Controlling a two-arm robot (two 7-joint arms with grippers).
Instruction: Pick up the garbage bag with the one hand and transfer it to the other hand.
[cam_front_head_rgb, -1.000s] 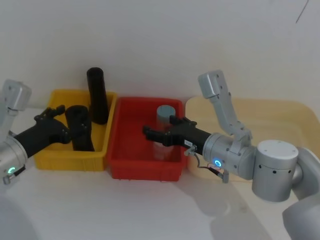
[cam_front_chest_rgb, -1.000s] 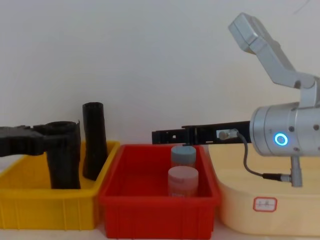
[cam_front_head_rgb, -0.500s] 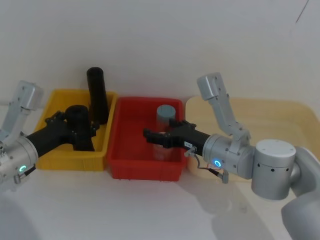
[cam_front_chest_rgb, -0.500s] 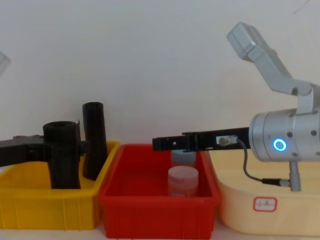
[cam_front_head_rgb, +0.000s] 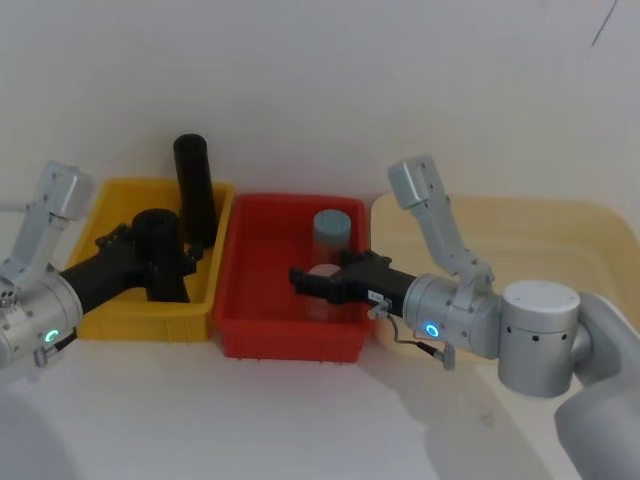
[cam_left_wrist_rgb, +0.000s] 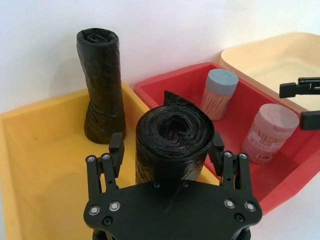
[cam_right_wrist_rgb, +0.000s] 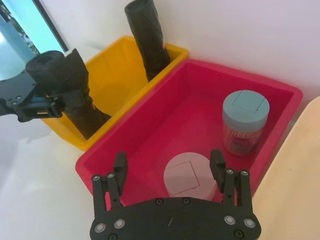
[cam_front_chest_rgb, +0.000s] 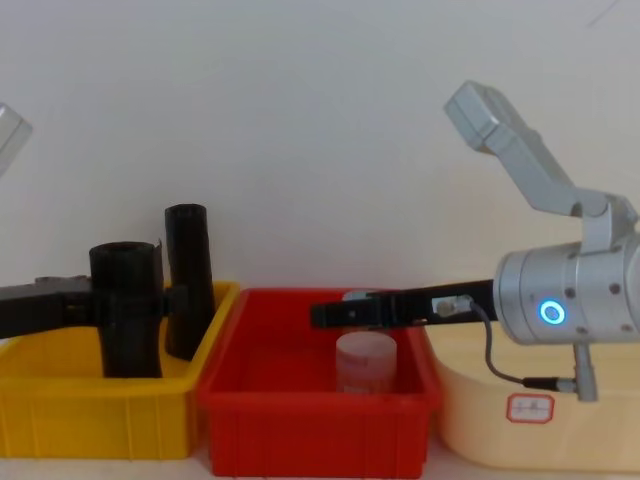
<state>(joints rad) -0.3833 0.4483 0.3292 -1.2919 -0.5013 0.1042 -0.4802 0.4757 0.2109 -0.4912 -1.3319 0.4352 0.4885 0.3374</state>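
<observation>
**Left gripper round the bag, no lift seen**

My left gripper straddles the bag near its top. The jaws are apart: a sliver of yellow shows between one finger and the roll, so I judge it not clamped yet. The bag stands upright in the yellow bin, just beside the thin roll. A side-on grasp fits, as the roll is upright with its top free.

My right gripper hovers wide open over the red bin, above the pink jar. Its tips aim toward the bag, likely parked there for the handoff.

The left wrist view gives the finger gap and the loose flap; the head view shows neither. The chest view gives heights. The bag's foot is behind the bin wall, so I can't tell if it is resting or raised. The right gripper sits just above the jar lid.
</observation>
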